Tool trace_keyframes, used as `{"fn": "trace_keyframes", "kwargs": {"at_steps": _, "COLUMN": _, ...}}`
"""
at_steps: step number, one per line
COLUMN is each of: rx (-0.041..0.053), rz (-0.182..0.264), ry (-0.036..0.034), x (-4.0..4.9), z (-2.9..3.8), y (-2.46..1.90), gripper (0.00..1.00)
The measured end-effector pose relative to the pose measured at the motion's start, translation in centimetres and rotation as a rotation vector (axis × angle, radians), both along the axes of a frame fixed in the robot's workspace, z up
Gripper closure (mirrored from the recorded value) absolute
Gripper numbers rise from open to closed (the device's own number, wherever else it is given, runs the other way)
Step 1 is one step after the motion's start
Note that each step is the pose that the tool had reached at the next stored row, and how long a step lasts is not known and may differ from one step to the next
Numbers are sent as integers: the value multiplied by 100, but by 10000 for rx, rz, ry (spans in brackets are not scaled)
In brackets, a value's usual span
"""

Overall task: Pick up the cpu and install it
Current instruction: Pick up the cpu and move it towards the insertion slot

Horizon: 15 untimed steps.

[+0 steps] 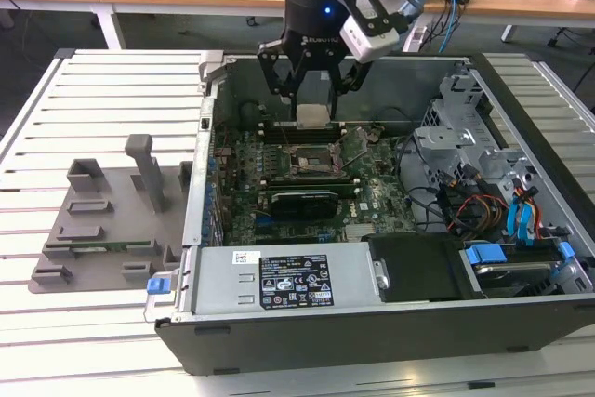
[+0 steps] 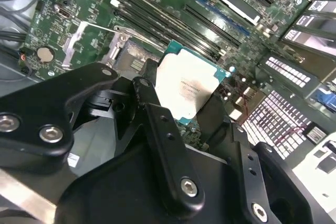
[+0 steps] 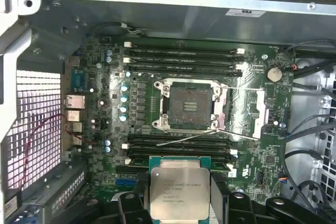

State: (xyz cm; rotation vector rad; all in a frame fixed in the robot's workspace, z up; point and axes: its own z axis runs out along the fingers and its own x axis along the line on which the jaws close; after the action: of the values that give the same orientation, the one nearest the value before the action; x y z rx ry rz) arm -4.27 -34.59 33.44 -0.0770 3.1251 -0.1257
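Observation:
My gripper (image 1: 314, 107) is shut on the cpu (image 1: 313, 116), a flat square chip with a pale silver top, gripped by two opposite edges. It hangs inside the open computer case (image 1: 279, 341), a little above the motherboard (image 1: 372, 197) and just behind the empty black socket (image 1: 311, 163). The first wrist view shows the cpu (image 3: 179, 187) level between the black fingers (image 3: 128, 205), with the socket (image 3: 190, 106) bare and its metal bracket (image 3: 257, 108) swung open to one side. In the second wrist view the cpu (image 2: 186, 87) sits between the fingertips (image 2: 149, 100) over the board.
Memory slots (image 3: 181, 59) run along both sides of the socket. A silver power supply (image 1: 279, 281) fills the case's near side. A drive cage (image 1: 483, 146) and cables (image 1: 483, 206) stand at the exterior view's right. A grey fixture plate (image 1: 102, 220) with upright posts lies outside on the left.

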Motion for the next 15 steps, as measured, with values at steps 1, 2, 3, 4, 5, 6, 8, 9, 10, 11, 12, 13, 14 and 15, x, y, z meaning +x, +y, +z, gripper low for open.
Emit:
{"fn": "trace_keyframes", "kwargs": {"at_steps": 1, "rx": -9, "rz": 2, "ry": 0, "x": 44, "z": -14, "y": 0, "gripper": 45}}
{"fn": "trace_keyframes", "kwargs": {"at_steps": 2, "rx": -14, "rz": 1, "ry": 1, "x": 74, "z": -25, "y": 0, "gripper": 45}}
{"fn": "trace_keyframes", "kwargs": {"at_steps": 3, "rx": -15, "rz": 1, "ry": 0, "x": 103, "z": -34, "y": 0, "gripper": 45}}
{"fn": "trace_keyframes", "kwargs": {"at_steps": 4, "rx": -17, "rz": 1, "ry": 0, "x": 135, "z": -41, "y": 0, "gripper": 45}}
{"fn": "trace_keyframes", "kwargs": {"at_steps": 5, "rx": -18, "rz": 2, "ry": 0, "x": 164, "z": -46, "y": 0, "gripper": 45}}
{"fn": "trace_keyframes", "kwargs": {"at_steps": 6, "rx": -18, "rz": 1, "ry": 0, "x": 185, "z": -51, "y": 0, "gripper": 45}}
{"fn": "trace_keyframes", "kwargs": {"at_steps": 8, "rx": -20, "rz": 1, "ry": 1, "x": 237, "z": -62, "y": 1, "gripper": 45}}
{"fn": "trace_keyframes", "kwargs": {"at_steps": 9, "rx": -20, "rz": 2, "ry": 1, "x": 249, "z": -69, "y": 1, "gripper": 45}}
{"fn": "trace_keyframes", "kwargs": {"at_steps": 10, "rx": -19, "rz": 1, "ry": 0, "x": 259, "z": -85, "y": 1, "gripper": 45}}
{"fn": "trace_keyframes", "kwargs": {"at_steps": 11, "rx": -19, "rz": 1, "ry": 1, "x": 267, "z": -99, "y": 1, "gripper": 45}}
{"fn": "trace_keyframes", "kwargs": {"at_steps": 12, "rx": -19, "rz": 1, "ry": 0, "x": 273, "z": -108, "y": 1, "gripper": 45}}
{"fn": "trace_keyframes", "kwargs": {"at_steps": 13, "rx": -19, "rz": 1, "ry": 0, "x": 276, "z": -113, "y": 1, "gripper": 45}}
{"fn": "trace_keyframes", "kwargs": {"at_steps": 14, "rx": -18, "rz": 2, "ry": 1, "x": 279, "z": -118, "y": 1, "gripper": 45}}
{"fn": "trace_keyframes", "kwargs": {"at_steps": 15, "rx": -18, "rz": 1, "ry": 0, "x": 281, "z": -121, "y": 1, "gripper": 45}}
